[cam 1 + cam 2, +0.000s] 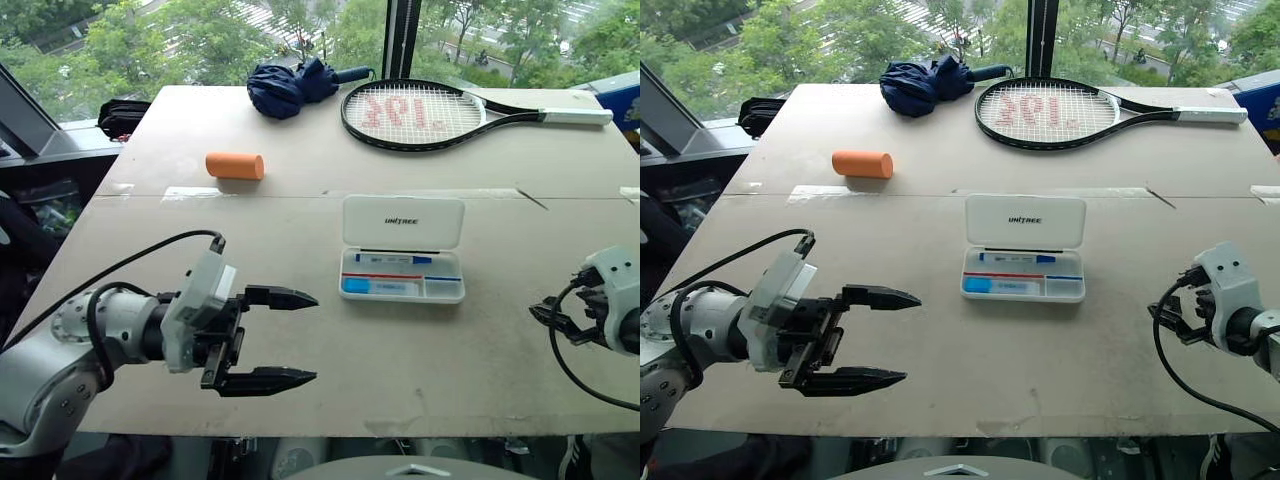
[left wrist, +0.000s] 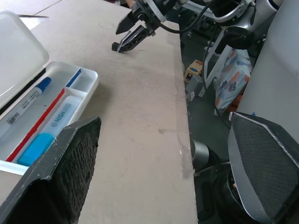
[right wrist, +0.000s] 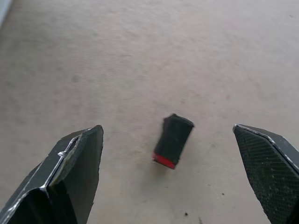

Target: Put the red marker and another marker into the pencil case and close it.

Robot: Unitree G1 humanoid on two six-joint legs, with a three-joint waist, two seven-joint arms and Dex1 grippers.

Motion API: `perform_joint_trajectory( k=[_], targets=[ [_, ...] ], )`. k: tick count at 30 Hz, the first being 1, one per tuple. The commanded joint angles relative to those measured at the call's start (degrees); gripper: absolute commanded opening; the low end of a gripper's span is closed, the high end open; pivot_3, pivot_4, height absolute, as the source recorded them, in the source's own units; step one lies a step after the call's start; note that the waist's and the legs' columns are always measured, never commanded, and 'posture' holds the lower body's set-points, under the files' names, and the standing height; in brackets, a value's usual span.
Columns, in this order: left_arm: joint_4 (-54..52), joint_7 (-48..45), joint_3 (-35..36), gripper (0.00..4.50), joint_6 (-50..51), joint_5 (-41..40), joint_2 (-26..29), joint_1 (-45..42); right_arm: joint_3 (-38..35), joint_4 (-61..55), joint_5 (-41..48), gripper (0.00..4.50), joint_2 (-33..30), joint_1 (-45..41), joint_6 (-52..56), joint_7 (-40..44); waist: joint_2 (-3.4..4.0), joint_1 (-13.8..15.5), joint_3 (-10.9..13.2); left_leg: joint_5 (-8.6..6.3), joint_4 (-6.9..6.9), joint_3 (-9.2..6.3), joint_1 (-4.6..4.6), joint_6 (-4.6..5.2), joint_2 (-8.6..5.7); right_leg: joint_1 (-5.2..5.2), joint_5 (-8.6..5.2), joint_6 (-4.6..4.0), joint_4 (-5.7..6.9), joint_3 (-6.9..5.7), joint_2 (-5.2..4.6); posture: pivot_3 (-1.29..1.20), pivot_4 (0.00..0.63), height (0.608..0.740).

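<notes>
At the left front of the worktop (image 1: 300, 230) the left pincer (image 1: 312, 337) hovers spread wide and empty, pointing across toward the middle. It is best kept there, clear of the lid, until something has to be steadied. In the middle lies the pencil case (image 1: 403, 222), open, its white lid laid flat away from the robot. A blue-capped marker (image 1: 395, 259) is in the tray, with a blue-ended highlighter (image 2: 44, 133) nearer the front wall. At the right edge the right pincer (image 2: 115, 40) is also spread and pinching nothing, tilted down at the bare worktop. Between its fingers, from its own wrist, sits a short black piece with a red end (image 3: 172, 140), lying free on the surface. I cannot tell whether it is the red marker seen end-on or only a cap. The step in hand looks like picking this piece up. To do that well, bring the pincer straight down so the piece stays centred. Turn the wrist so the fingers close across its narrow sides, not along its length. Close gently, since so small a piece will likely skid or flip if one finger reaches it first.
</notes>
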Motion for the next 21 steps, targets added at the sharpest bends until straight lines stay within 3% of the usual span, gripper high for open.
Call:
perform_joint_trajectory(
  k=[1, 2, 8, 12, 13, 18, 21],
  targets=[
    [0.1, -0.6, 0.0, 4.5, -0.7, -0.7, 0.6, -0.7, -1.9, 0.3, -0.7, 4.47, 1.2, 0.5, 0.0, -3.2, 0.0, 0.1, 0.0, 0.0, 0.0, -0.02, 0.0, 0.0, 0.0, 0.0, 0.0, 0.0, 0.0, 0.0, 0.0, 0.0, 0.15, 0.732],
    [0.0, -0.5, -0.1, 4.5, -0.6, -0.8, 0.6, -0.9, -1.5, 1.1, -0.7, 4.47, 1.7, 0.5, -0.6, -3.9, 0.0, 0.1, 0.0, 0.0, 0.0, -0.02, -0.02, 0.0, 0.0, 0.0, 0.0, 0.01, 0.0, 0.0, -0.01, 0.0, 0.15, 0.732],
    [-0.8, 0.7, -0.7, 4.5, 0.2, -1.6, 0.5, -2.1, 0.0, 2.2, 0.8, 2.24, 2.9, -0.2, -1.9, -5.3, -0.1, 0.1, -0.1, 0.0, 0.02, -0.03, -0.02, 0.0, 0.03, 0.04, 0.0, 0.02, -0.03, 0.02, -0.03, 0.0, 0.15, 0.732],
    [-1.8, 2.0, -0.6, 4.5, 0.8, -2.5, 0.7, -2.6, 0.5, 0.0, 4.0, 0.26, -0.8, 0.8, -3.4, -1.7, -0.11, 0.2, -0.1, 0.0, 0.05, -0.03, -0.02, 0.0, 0.02, 0.05, 0.0, 0.02, -0.03, 0.02, -0.04, 0.0, 0.15, 0.732],
    [-2.5, 2.5, -0.3, 4.5, 1.0, -3.1, 0.8, -2.2, 1.0, -0.9, 5.1, 0.02, -2.3, 0.7, -5.3, 0.2, -0.1, 0.2, -0.1, 0.0, 0.05, -0.03, -0.02, 0.0, 0.02, 0.05, 0.0, 0.02, -0.03, 0.03, -0.05, 0.0, 0.15, 0.732],
    [-8.4, 5.6, 4.0, 4.5, 1.9, -6.6, 1.0, 2.6, 8.7, -5.6, 13.1, 0.02, -10.0, -5.3, -15.6, 12.3, -0.08, -0.6, 0.0, 0.0, 0.02, 0.01, 0.03, 0.01, 0.22, 0.02, 0.0, 0.03, -0.01, 0.06, 0.06, 0.0, 0.15, 0.732],
    [-13.3, 8.6, 9.4, 4.5, 3.0, -12.4, 2.3, 5.9, 21.5, -4.0, 11.4, 0.02, -14.6, -13.3, -24.1, 18.4, -0.1, -0.5, 0.0, 0.0, 0.02, -0.02, 0.04, 0.0, 0.35, 0.02, 0.0, 0.02, -0.02, 0.0, 0.12, 0.0, 0.15, 0.732]
  ],
)
